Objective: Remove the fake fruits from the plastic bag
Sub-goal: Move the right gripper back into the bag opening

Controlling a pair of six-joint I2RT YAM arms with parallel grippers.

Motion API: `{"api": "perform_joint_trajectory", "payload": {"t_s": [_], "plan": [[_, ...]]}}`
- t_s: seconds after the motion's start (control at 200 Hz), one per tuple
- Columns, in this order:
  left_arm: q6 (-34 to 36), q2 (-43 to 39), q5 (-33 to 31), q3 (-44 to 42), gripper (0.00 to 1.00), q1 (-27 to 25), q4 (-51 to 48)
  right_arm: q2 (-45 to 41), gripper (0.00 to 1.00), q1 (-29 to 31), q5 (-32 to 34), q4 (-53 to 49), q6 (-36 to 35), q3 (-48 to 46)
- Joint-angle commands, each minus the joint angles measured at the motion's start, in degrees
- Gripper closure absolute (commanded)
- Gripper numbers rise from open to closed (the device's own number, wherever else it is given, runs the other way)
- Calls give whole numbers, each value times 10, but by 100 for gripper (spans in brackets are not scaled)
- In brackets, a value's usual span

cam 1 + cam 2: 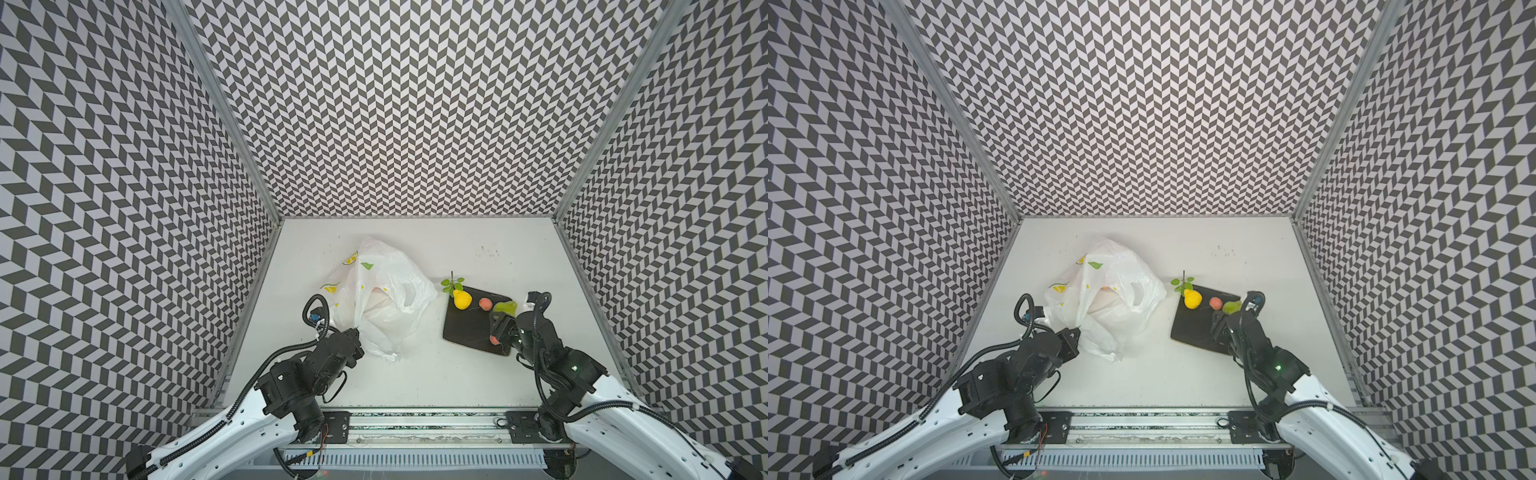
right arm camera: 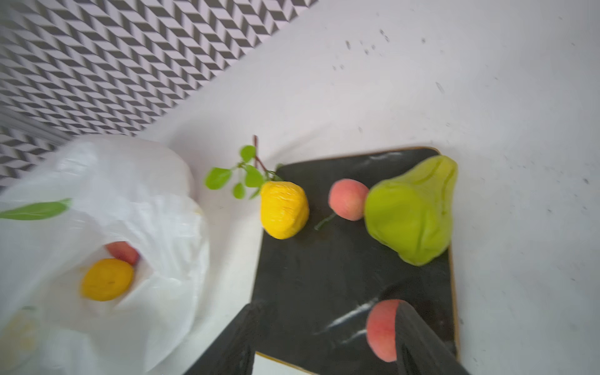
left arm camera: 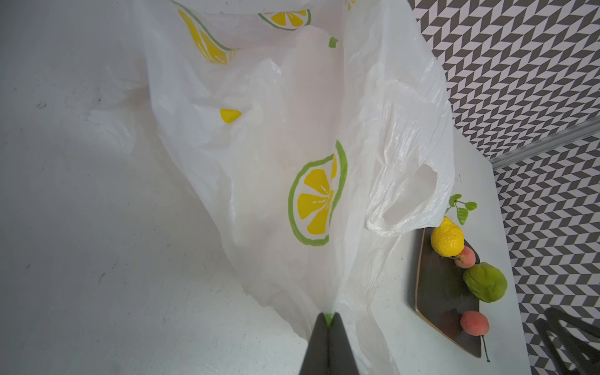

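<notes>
— Plastic that thin, how is it handling?

— It is behaving thin, crinkly and slidy, so I am pinching the bag (image 3: 292, 130) at a gathered edge with my left hand (image 3: 328, 319), jaws closed tight on the film. I am guessing a flat stretch would be slipping out. The bag is lying left of centre in both top views, on the white table (image 1: 415, 374). The dark plate (image 2: 308, 276) is sitting right of centre.

— And the fruits (image 1: 462, 300)?

— They are looking light, hard and glossy, likely to be rolling out of a loose grip. So I am judging the widest part of the round body the place to take hold, not a stem or a leafy sprig.

— What is your right hand doing?

— My right hand (image 2: 329, 305) is hanging over the lower edge of the plate, fingers spread wide and gripping nothing. One peach (image 2: 380, 328) is lying on the plate just beside one finger.

— Count them for me.

— Four are lying on the plate: one lemon (image 2: 284, 211) with a green sprig, one green fruit (image 2: 409, 211), and two peaches, that one and another peach (image 2: 347, 199) between the lemon and the green fruit. Inside the bag I am seeing two: one yellow fruit (image 2: 107, 279) and one pinkish fruit (image 2: 123, 251) touching it. Whether more are hiding under the film, I cannot tell.
</notes>
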Motion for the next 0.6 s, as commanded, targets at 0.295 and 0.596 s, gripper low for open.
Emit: {"api": "perform_joint_trajectory", "payload": {"t_s": [0.295,0.596], "plan": [[-25,-44,26,-40,100,1,26,190,45,83,-256,169,-127,172],[-13,-36,18,-17,100,2,15,398,55,198,-243,299,-96,236]]}}
